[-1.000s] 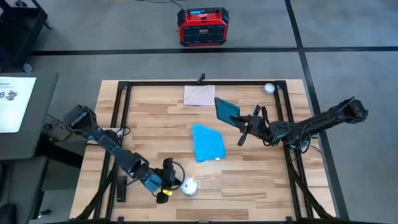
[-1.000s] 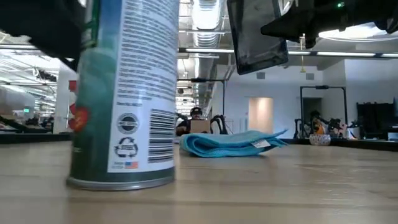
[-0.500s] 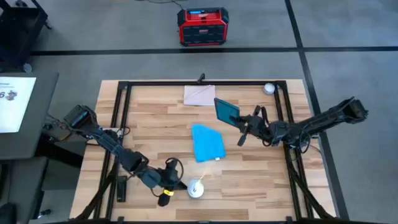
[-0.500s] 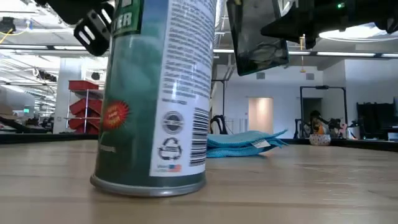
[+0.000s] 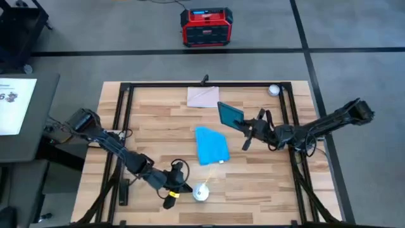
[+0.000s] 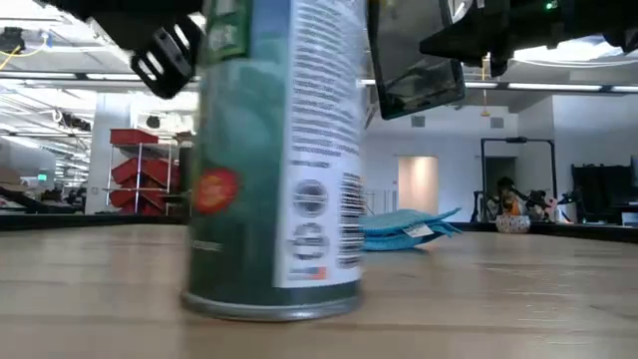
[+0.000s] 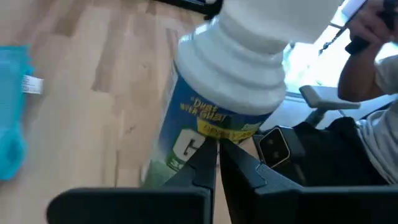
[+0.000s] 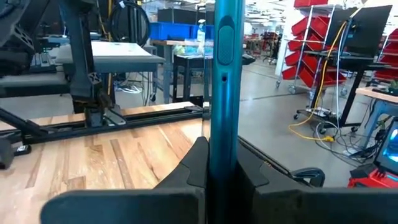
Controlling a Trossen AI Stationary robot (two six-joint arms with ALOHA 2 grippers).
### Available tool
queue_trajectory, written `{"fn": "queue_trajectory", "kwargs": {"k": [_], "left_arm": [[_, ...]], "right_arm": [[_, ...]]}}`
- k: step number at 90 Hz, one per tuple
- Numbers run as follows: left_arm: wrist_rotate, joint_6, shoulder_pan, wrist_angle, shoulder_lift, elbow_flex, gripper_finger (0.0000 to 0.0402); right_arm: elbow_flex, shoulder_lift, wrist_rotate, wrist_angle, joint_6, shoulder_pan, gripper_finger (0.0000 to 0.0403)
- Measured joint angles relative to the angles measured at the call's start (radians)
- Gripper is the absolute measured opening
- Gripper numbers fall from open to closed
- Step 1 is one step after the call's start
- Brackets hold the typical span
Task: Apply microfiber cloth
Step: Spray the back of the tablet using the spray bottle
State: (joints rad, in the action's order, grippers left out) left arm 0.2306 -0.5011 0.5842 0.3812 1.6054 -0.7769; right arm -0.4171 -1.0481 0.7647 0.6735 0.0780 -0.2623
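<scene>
The sky-blue microfiber cloth lies folded flat at the table's middle, with no gripper on it; it also shows as the blue cloth in the low view. My right gripper is shut on a teal tablet and holds it in the air, right of the cloth and farther back. Near the front edge stands a green spray can with a white cap. My left gripper is shut, its tips at the can's side. My left gripper has its shut fingertips against the can's label, just below the white cap. They come level from the table's left. The can stands upright, base on the table. My right gripper pinches the tablet's two faces between its fingers at the edge nearest the arm. It comes level from the table's right. The tablet stands on edge, tilted, lifted well clear of the table.
A pale beige sheet lies flat at the far middle, and a small white bowl sits at the far right corner. A black frame rims the table. A red box stands on the floor beyond.
My left gripper has gone toward the table's right edge along the front. The spray can has slid the same way ahead of the gripper and has stayed upright on its base.
</scene>
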Motion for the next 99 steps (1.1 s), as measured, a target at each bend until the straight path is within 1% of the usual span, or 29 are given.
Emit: {"fn": "queue_trajectory", "kwargs": {"k": [7, 15, 33, 40, 47, 63, 83, 89, 99], "left_arm": [[-0.043, -0.007, -0.016, 0.015, 0.022, 0.000, 0.0000], [-0.077, -0.017, -0.009, 0.013, 0.013, 0.000, 0.0000], [-0.115, -0.101, 0.099, -0.002, -0.072, 0.000, 0.0000], [-0.115, -0.122, 0.139, 0.004, -0.085, 0.000, 0.0000], [-0.108, -0.118, 0.152, 0.013, -0.083, 0.000, 0.0000], [-0.082, -0.018, 0.121, 0.029, -0.044, 0.000, 0.0000], [-0.176, 0.010, 0.071, 0.182, 0.065, 0.000, 0.0000], [-0.192, 0.017, 0.060, 0.240, 0.087, 0.000, 0.0000], [-0.214, 0.044, 0.036, 0.280, 0.119, 0.000, 0.0000]], "right_arm": [[0.000, 0.000, 0.000, -0.001, 0.000, 0.000, 0.0010], [0.000, 0.000, 0.000, -0.005, -0.001, -0.002, 0.0010], [0.000, 0.000, 0.000, -0.011, -0.001, -0.002, 0.0010], [0.000, 0.000, 0.000, -0.011, -0.001, -0.002, 0.0010], [0.000, 0.000, 0.000, -0.009, -0.001, -0.002, 0.0010], [0.000, 0.000, 0.000, -0.009, -0.006, -0.005, 0.0010], [0.000, 0.000, 0.000, -0.017, -0.006, -0.006, 0.0010], [0.000, 0.000, -0.001, -0.025, -0.010, -0.006, 0.0010], [0.000, 0.000, 0.000, -0.035, -0.019, -0.006, 0.0010]]}}
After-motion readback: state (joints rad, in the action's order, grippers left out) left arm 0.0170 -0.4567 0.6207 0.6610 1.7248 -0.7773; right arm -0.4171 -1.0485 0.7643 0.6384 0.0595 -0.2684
